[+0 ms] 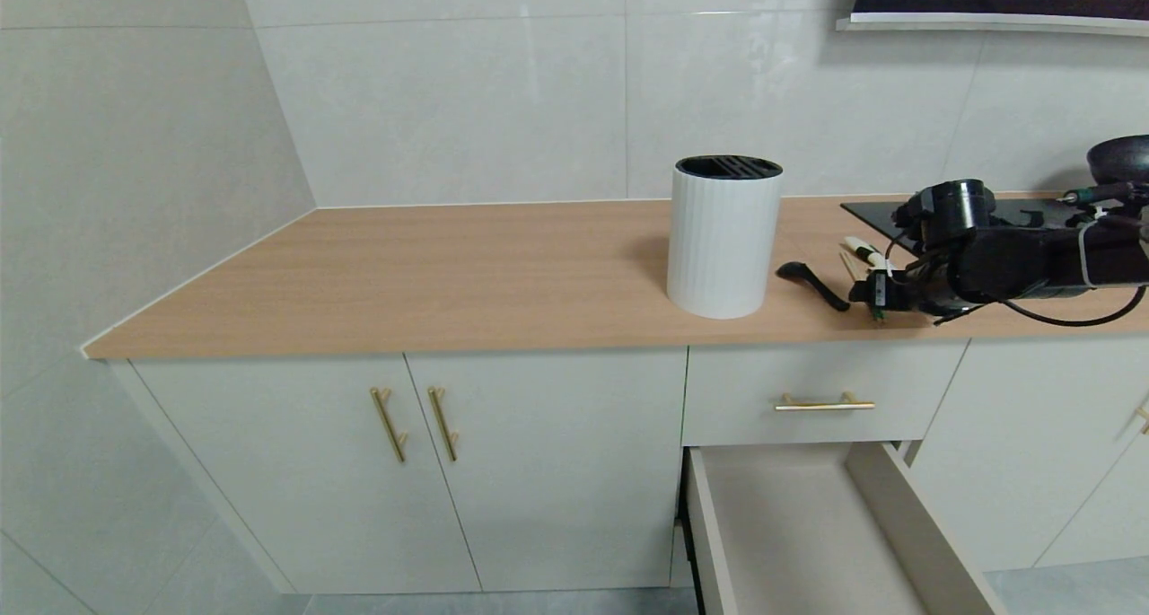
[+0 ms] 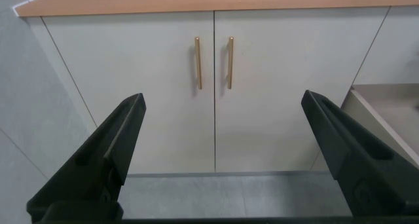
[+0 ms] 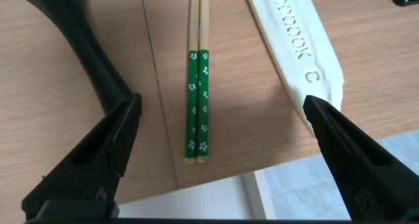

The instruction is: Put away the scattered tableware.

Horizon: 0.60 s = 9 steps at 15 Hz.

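Just right of the white ribbed cylindrical holder [image 1: 723, 238], the right hand [image 3: 219, 129] hangs spread open over green-ended bamboo chopsticks [image 3: 198, 106] lying on the wooden tabletop [image 1: 449, 274], their length crossing its closing line.

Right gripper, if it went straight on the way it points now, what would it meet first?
Most likely the green-tipped chopsticks, lying on the countertop between the open fingers of the right gripper; depth is hard to judge.
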### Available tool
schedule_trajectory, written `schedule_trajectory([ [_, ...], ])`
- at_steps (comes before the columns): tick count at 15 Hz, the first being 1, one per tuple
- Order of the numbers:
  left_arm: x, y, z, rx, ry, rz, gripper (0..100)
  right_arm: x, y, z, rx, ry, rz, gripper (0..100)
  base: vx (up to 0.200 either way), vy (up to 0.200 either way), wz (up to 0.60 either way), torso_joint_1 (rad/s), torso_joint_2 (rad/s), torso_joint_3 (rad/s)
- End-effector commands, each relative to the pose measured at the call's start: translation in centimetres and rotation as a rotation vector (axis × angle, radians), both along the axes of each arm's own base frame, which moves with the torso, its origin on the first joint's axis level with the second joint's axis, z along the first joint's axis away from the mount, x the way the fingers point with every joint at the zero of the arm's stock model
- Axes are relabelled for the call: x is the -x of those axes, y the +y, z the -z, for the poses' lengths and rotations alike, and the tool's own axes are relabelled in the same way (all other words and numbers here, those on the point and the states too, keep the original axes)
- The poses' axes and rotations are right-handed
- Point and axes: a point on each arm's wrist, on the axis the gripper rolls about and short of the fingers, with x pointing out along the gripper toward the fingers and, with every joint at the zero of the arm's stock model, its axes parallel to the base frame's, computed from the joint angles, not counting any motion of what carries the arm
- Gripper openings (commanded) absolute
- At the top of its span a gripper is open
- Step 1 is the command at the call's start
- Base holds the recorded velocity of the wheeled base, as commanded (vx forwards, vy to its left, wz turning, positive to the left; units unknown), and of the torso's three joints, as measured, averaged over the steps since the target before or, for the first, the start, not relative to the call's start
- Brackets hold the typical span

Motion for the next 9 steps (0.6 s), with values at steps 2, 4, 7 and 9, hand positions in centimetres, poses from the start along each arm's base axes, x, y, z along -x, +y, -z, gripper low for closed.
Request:
schedule_trajectory([
  [2,0.00,0.00,0.00,0.000,0.000,0.000,100,-0.19,0.12,0.46,0.003,0.010,0.001,100,0.000,0.000,0.00,0.000,0.00,0.000],
  [4,0.00,0.00,0.00,0.000,0.000,0.000,100,-0.38,0.11,0.56,0.007,0.008,0.006,100,0.000,0.000,0.00,0.000,0.00,0.000],
  [7,0.00,0.00,0.00,0.000,0.000,0.000,100,-0.43,0.11,0.70,0.007,0.011,0.006,100,0.000,0.000,0.00,0.000,0.00,0.000],
  [9,0.00,0.00,0.00,0.000,0.000,0.000,100,-0.41,0.39,0.74,0.007,0.013,0.000,100,0.000,0.000,0.00,0.000,0.00,0.000],
])
